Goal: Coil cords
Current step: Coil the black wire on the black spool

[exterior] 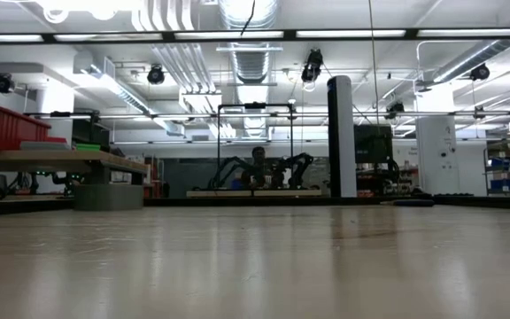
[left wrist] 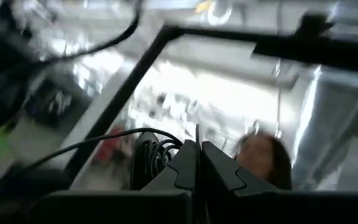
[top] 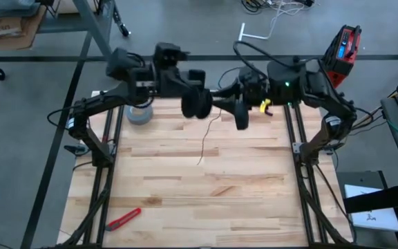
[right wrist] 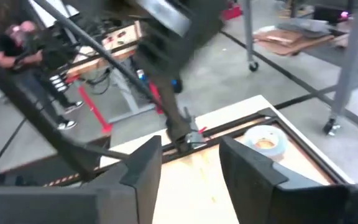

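We judge coiling partly done: part of cord (left wrist: 157,149) wound on reel, loose tail (top: 208,142) hanging to table (top: 185,194), near-vertical. Left gripper (top: 197,104), raised at table's far middle, fingers pressed together pinching cord. Right gripper (right wrist: 191,163) close beside it, fingers spread, empty. Tail left to wind.

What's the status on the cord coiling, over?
Left gripper shut on the cord, raised over the table's far side. Right gripper open, close by. Cord's loose end hangs tableward. Tape roll sits apart.
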Tool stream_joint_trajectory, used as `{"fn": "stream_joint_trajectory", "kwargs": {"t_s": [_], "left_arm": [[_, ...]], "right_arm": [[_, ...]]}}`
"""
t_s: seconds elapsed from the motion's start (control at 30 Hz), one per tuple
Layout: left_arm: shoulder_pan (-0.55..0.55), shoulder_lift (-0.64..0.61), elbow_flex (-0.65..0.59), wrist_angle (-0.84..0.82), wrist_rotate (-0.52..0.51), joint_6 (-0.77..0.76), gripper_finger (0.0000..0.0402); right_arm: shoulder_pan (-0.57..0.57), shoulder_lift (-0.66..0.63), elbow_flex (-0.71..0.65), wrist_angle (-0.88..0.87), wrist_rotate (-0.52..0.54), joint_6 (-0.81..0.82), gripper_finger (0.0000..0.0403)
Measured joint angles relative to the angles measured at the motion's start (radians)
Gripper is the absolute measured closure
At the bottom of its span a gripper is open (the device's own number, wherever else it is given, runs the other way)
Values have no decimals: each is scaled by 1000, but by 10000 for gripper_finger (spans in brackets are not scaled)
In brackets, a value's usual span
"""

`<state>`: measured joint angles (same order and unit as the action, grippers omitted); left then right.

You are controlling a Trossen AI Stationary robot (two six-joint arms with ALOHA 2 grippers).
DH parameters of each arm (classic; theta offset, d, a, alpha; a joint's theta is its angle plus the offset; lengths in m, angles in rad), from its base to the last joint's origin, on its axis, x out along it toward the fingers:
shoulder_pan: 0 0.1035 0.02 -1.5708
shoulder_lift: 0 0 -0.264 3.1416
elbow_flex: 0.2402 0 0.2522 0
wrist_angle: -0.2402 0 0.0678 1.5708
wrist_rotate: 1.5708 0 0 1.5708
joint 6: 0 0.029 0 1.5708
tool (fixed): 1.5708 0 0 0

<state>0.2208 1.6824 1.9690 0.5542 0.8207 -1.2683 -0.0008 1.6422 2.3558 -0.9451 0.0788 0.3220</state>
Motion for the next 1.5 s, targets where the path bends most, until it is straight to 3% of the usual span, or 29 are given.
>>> {"fn": "stream_joint_trajectory", "kwargs": {"t_s": [0.17, 0.3, 0.4, 0.5, 0.67, 0.73, 0.9, 1.1, 1.17, 1.33, 1.5], "left_arm": [[1, -4, -1, 197, -224, 31, 399], [1, -7, 10, 550, -389, 191, 397], [7, -10, 26, 789, -322, 285, 397], [5, -8, 34, 869, -217, 294, 397], [4, -7, 35, 816, -181, 291, 396], [4, -11, 36, 778, -96, 268, 397], [-11, -9, 66, 667, 246, 284, 397], [-11, -10, 97, 585, 325, 396, 398], [-12, -9, 89, 504, 367, 390, 398], [-13, -5, 54, 238, 397, 429, 398], [-16, -4, 35, 40, 387, 524, 398]], "right_arm": [[-51, 0, 0, 0, 0, 15, 231], [-55, -1, 0, -24, 0, 15, 229], [-53, 5, -2, -53, -1, 19, 231], [-52, 19, -3, -60, 0, 27, 234], [-47, 25, -4, -20, -10, 36, 231], [-42, 23, -4, 4, -11, 37, 232], [-21, 21, -1, 8, -11, 36, 236], [67, 22, -1, 121, 6, -155, 237], [106, 23, -1, 202, 70, -263, 241], [203, 15, 0, 346, 364, -569, 253], [251, 16, 1, 374, 450, -760, 266]]}}
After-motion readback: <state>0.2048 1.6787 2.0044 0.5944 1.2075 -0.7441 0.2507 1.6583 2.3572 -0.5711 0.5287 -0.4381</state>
